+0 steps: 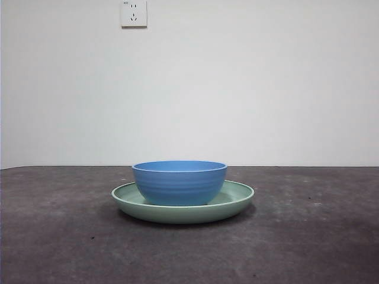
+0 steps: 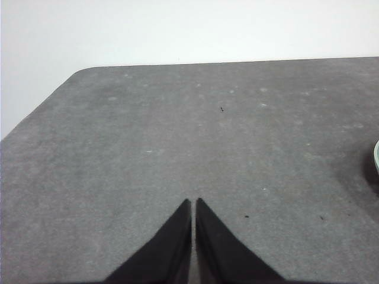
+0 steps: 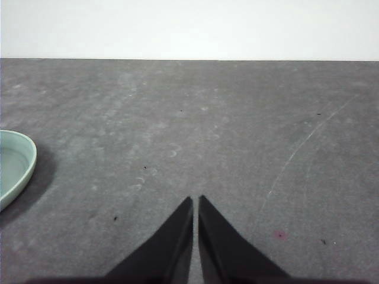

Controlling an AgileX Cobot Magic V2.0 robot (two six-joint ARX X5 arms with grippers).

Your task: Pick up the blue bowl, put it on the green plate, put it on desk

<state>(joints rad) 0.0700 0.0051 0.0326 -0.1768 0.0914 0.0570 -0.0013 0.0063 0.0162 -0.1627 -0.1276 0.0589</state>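
The blue bowl (image 1: 179, 181) stands upright inside the green plate (image 1: 237, 201), in the middle of the desk (image 1: 59, 236) in the front view. A sliver of the plate's rim shows in the left wrist view (image 2: 376, 157), and more of the plate shows in the right wrist view (image 3: 15, 165). The bowl does not show in either wrist view. My left gripper (image 2: 193, 202) is shut and empty over bare desk, away from the plate. My right gripper (image 3: 195, 200) is shut and empty over bare desk, away from the plate. Neither arm shows in the front view.
A white wall stands behind the desk, with a white socket (image 1: 134, 13) high on it. The desk's rounded far corner (image 2: 83, 71) shows in the left wrist view.
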